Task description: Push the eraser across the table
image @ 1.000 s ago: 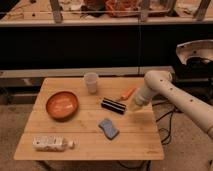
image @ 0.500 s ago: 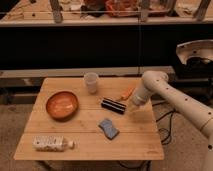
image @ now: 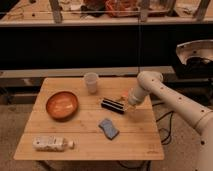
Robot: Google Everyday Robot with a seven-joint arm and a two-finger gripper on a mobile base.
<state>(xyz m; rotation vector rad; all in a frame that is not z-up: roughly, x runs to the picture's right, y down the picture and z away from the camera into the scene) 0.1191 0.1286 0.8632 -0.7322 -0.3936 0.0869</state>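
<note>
1. camera view: the gripper [image: 128,104] sits low at the right end of the eraser [image: 112,105], fingers together, touching or just beside it; the eraser lies mid-tabletop [image: 135,142], right of the bowl [image: 62,105]
2. an off-centre shove would likely spin the eraser aside instead of sliding it
3. pushed leftward it could hit the bowl, or clip the cup [image: 91,82] if it veers; the orange stick [image: 121,97] near the gripper might get dragged along
</note>
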